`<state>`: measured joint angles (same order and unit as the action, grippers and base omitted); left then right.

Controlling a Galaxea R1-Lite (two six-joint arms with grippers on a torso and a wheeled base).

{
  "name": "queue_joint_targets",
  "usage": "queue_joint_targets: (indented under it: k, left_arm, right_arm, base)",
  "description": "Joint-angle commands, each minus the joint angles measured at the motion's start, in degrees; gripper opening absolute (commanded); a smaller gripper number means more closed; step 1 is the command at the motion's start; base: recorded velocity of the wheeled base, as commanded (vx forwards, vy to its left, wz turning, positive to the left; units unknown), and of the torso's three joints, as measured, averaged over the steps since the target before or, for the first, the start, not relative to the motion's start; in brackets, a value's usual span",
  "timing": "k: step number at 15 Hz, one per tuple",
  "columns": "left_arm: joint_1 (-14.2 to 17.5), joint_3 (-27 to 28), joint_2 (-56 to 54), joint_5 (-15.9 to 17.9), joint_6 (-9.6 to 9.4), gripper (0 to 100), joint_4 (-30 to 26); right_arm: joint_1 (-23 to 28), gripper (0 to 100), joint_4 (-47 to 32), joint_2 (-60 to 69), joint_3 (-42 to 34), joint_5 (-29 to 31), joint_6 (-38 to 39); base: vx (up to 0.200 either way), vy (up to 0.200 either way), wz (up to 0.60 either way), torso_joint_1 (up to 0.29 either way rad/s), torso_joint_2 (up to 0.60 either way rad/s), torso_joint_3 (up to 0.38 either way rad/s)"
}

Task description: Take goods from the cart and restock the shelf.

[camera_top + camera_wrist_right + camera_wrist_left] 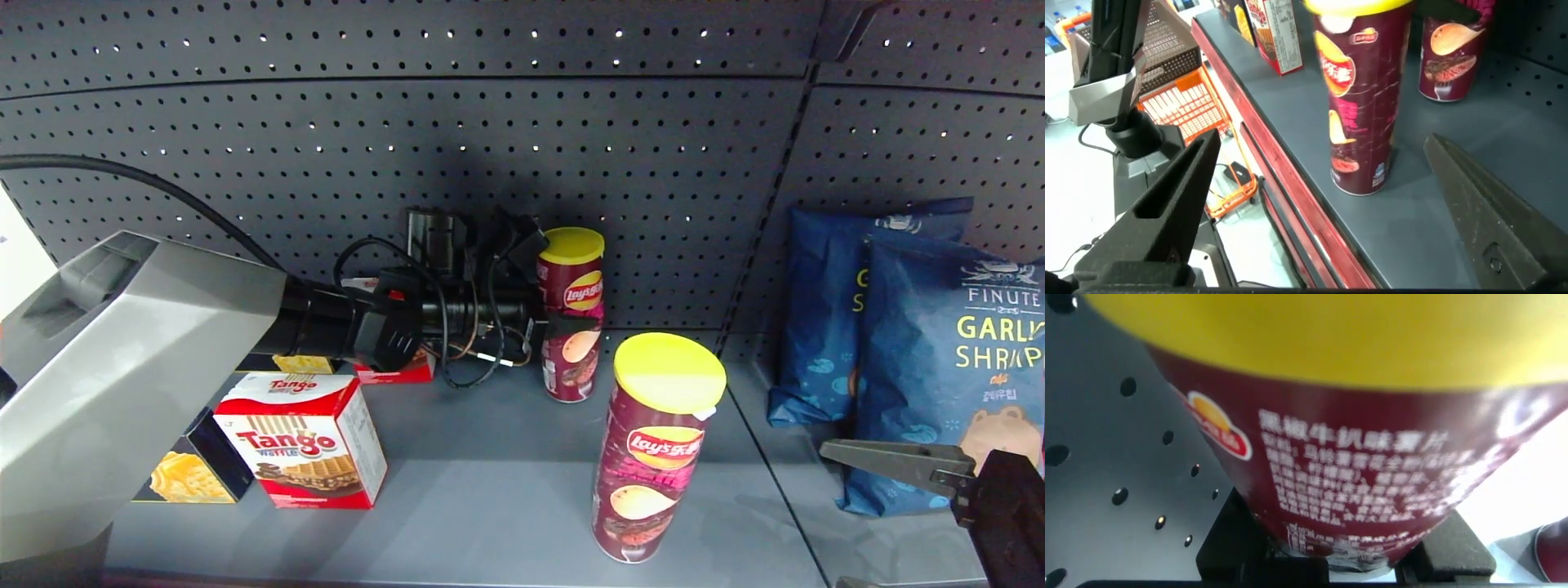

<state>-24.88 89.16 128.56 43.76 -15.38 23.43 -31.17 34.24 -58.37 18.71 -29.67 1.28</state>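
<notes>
Rear can (571,314): upright at the back of the shelf (490,506) — left gripper (563,322) pinching it, release pending.
Front can (657,445): placed, near the edge.
Right gripper (1321,147): spread, empty — free to fetch more.

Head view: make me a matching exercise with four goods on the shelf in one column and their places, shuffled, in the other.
Things: 1 rear chip can; 2 front chip can; 3 wafer box; 4 blue snack bags.
Places: A right bay of the shelf; B standing free near the front edge; C in the left gripper, by the pegboard; D left part.
Pairs: 1-C, 2-B, 3-D, 4-A.
</notes>
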Motion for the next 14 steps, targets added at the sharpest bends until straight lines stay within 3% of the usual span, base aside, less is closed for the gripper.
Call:
queue_joint_targets:
  k: [1,14]
  left_arm:
    - [-0.17,0.05,0.46,0.01,0.0,0,0.04]
    - [-0.78,-0.22,1.08,-0.08,0.09,0,0.04]
  right_arm:
    - [-0.03,100,0.03,-0.17,-0.08,-0.04,0.04]
    - [-0.03,100,0.03,0.1,-0.87,-0.04,0.04]
  base:
    - [0.0,0.0,0.0,0.0,0.0,0.0]
    - [0.0,0.0,0.0,0.0,0.0,0.0]
